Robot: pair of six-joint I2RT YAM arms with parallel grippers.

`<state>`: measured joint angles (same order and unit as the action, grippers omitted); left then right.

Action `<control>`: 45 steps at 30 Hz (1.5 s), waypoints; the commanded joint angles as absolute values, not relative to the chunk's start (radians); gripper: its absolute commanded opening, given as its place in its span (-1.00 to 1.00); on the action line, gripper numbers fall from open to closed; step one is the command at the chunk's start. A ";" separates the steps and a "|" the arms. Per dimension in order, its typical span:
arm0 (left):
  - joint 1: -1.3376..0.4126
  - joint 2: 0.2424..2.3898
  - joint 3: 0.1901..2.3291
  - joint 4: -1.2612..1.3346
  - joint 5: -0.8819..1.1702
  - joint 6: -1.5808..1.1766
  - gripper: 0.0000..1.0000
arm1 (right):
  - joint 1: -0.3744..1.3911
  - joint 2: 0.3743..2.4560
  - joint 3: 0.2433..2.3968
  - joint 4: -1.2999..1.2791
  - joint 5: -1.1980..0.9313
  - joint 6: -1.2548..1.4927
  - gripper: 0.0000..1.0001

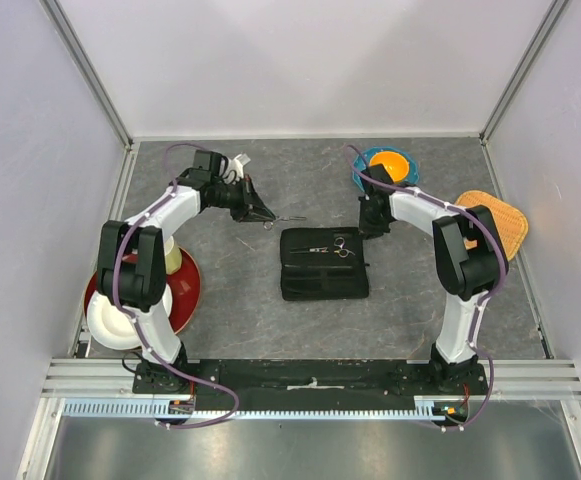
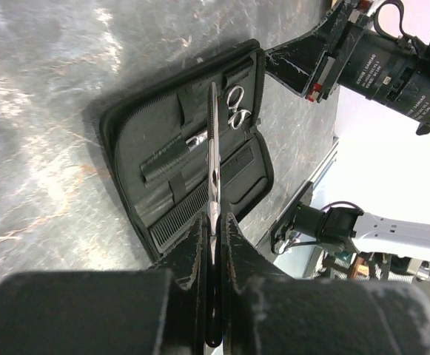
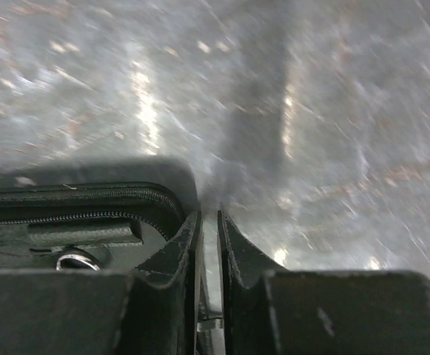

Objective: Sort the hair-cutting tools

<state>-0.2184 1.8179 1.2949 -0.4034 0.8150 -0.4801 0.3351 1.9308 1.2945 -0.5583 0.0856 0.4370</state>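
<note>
My left gripper (image 1: 262, 212) is shut on a slim silver pair of scissors (image 1: 288, 219), held above the table just left of the open black case (image 1: 323, 275). In the left wrist view the blades (image 2: 213, 148) stick straight out from the gripper (image 2: 213, 219) over the case (image 2: 126, 126). A second pair of scissors (image 1: 341, 246) lies in the case, its loops (image 2: 235, 111) showing. One black comb sits in its straps. My right gripper (image 1: 373, 228) is shut and empty, low by the case's far right corner (image 3: 89, 203).
A blue bowl with orange contents (image 1: 388, 165) stands at the back right. A woven tan tray (image 1: 500, 218) lies at the right. A red plate (image 1: 188, 290) with a white bowl (image 1: 115, 322) and a pale cup (image 1: 173, 258) sits at the left.
</note>
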 commanded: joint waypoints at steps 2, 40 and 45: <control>-0.147 1.815 1.310 -0.405 0.891 -0.433 -0.96 | 0.342 2.028 1.368 -0.448 -0.060 0.385 -0.53; -0.130 1.606 0.723 0.296 0.796 -0.924 -0.96 | 0.337 2.097 1.612 -0.621 -0.028 0.508 0.19; -0.130 1.608 0.723 0.276 0.782 -0.907 -0.95 | 0.336 2.103 1.608 -0.617 -0.060 0.511 0.12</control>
<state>-0.1322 1.6115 0.7235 0.2222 0.7876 -0.8909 0.3374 2.0964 1.5742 -0.6281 -0.0246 0.5186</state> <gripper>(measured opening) 0.080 0.571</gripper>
